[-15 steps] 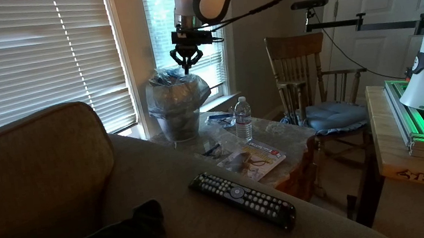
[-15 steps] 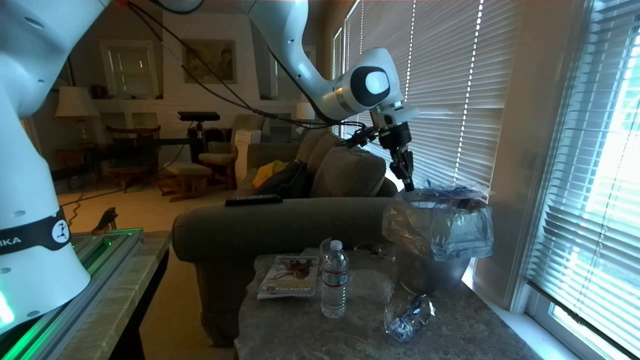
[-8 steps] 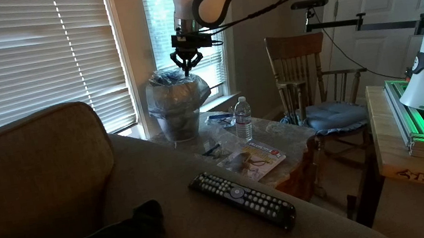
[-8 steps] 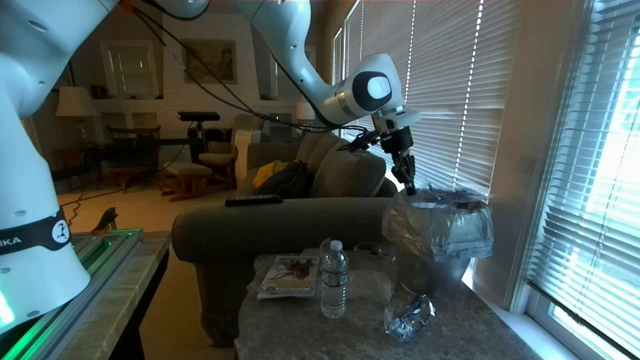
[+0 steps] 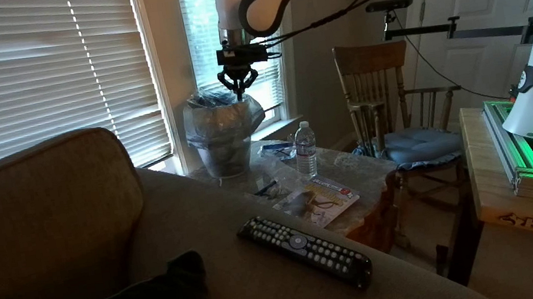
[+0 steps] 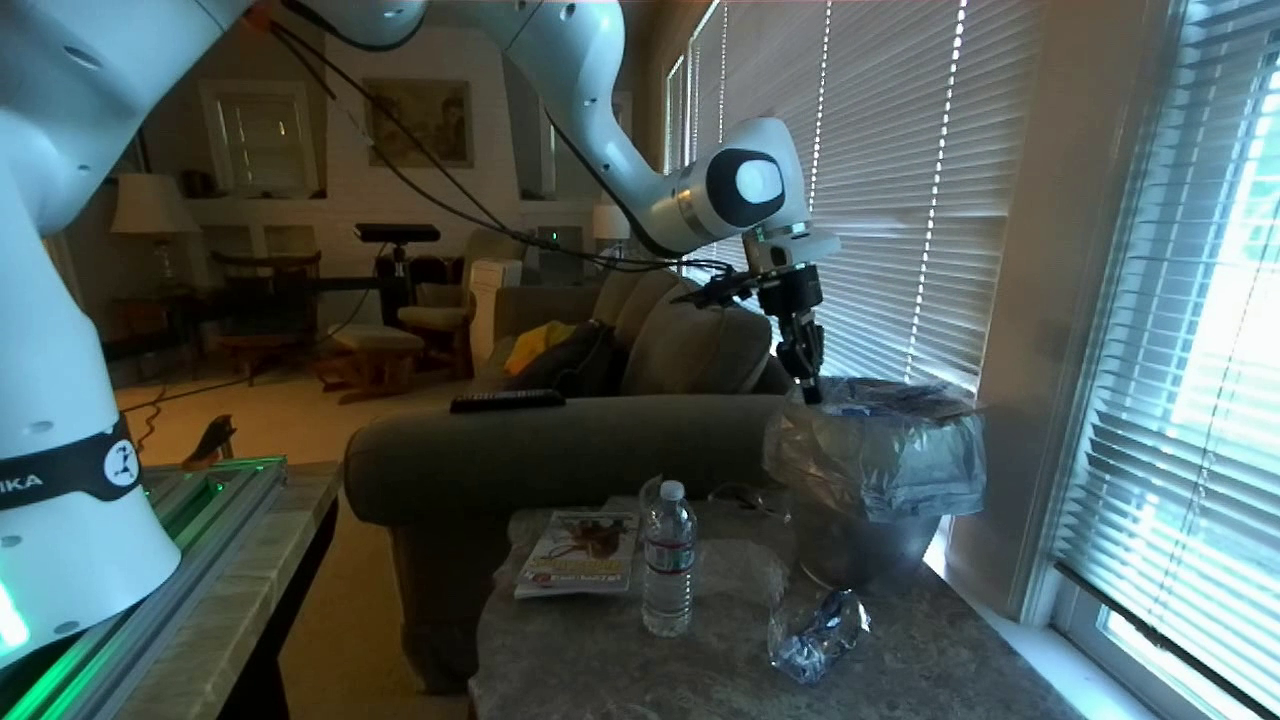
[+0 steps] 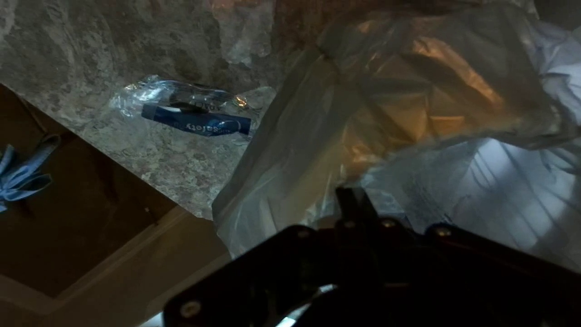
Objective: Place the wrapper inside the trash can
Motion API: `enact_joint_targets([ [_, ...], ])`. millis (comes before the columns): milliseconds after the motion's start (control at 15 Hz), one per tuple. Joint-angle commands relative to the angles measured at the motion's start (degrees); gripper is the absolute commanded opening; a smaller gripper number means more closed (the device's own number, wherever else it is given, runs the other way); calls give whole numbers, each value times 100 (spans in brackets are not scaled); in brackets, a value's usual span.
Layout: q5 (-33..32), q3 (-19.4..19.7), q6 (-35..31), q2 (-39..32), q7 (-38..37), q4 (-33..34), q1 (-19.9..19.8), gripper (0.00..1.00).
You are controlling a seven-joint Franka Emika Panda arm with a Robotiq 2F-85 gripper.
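Note:
The trash can (image 5: 222,129), lined with a puffed silvery-grey bag (image 7: 386,104), stands at the table's window end. My gripper (image 6: 812,396) points down at the can's near rim in both exterior views, its fingertips touching or just inside the bag's edge. In the wrist view the gripper (image 7: 354,193) is shut. Crinkly clear plastic (image 7: 386,202) shows by the fingertips; I cannot tell whether any is pinched between them. Clear crumpled packaging (image 6: 820,635) with a blue label lies on the table beside the can. Which of these is the wrapper I cannot tell.
A water bottle (image 6: 669,570) and a magazine (image 6: 582,555) stand and lie on the stone-topped table (image 6: 590,665). The sofa arm (image 6: 600,440) borders it, with a black remote control (image 5: 306,252) on top. Window blinds (image 6: 880,180) rise close behind the can.
My gripper has sunk a little, down to the bag's rim. The clear plastic at the can's mouth has settled lower with it. Things on the table have not moved.

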State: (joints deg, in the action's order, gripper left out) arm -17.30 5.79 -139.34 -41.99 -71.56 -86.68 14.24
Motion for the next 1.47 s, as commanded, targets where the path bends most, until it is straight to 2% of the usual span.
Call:
enact_joint_targets([
  [0, 321, -71, 555, -296, 305, 546, 10, 0],
  [467, 689, -184, 1199, -750, 450, 1519, -22, 0],
  [867, 782, -92, 1186, -1474, 305, 2453, 4, 0],
  [1400, 791, -17, 1480, -2166, 349, 3323, -17, 0],
])
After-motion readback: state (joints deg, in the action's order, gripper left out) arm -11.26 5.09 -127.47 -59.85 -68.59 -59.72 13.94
